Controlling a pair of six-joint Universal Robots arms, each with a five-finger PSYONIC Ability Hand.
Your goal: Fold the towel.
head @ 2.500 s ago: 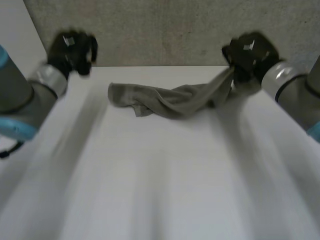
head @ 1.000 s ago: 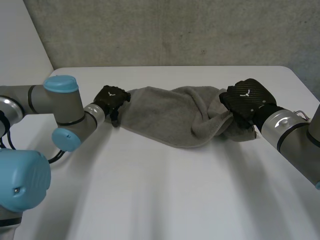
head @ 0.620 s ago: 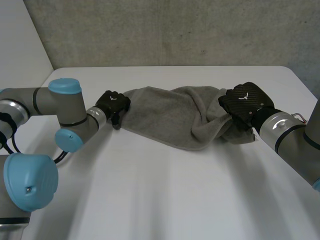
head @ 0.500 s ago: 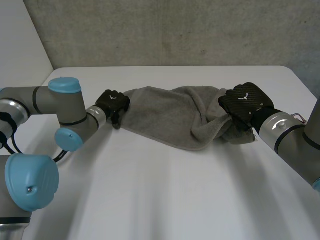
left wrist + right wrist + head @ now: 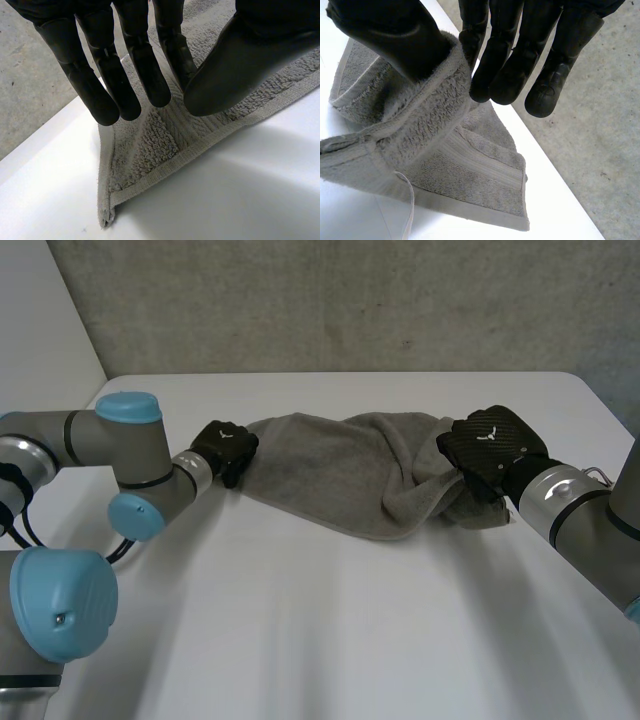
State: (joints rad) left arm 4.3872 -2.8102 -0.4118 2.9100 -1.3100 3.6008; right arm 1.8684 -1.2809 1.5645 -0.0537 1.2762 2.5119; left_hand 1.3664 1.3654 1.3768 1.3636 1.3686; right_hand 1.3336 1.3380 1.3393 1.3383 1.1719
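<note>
A grey towel (image 5: 340,475) lies bunched across the far half of the white table (image 5: 320,620). My left hand (image 5: 222,445) is at the towel's left corner. In the left wrist view its fingers (image 5: 105,80) and thumb (image 5: 235,65) have come together on the towel (image 5: 145,150) a little in from the corner tip, pinching the cloth. My right hand (image 5: 490,445) is at the towel's right end. There its thumb (image 5: 385,35) and fingers (image 5: 505,60) pinch a rolled fold of the towel (image 5: 450,165), which hangs lifted off the table.
A rough grey wall (image 5: 340,300) runs behind the table's far edge. The left arm's elbow (image 5: 125,415) reaches in low over the table at the left. White tabletop stretches from the towel to the near edge.
The left hand has come to the towel's left corner and its fingers have closed towards the thumb on the cloth. The right hand keeps its hold and has moved lower.
</note>
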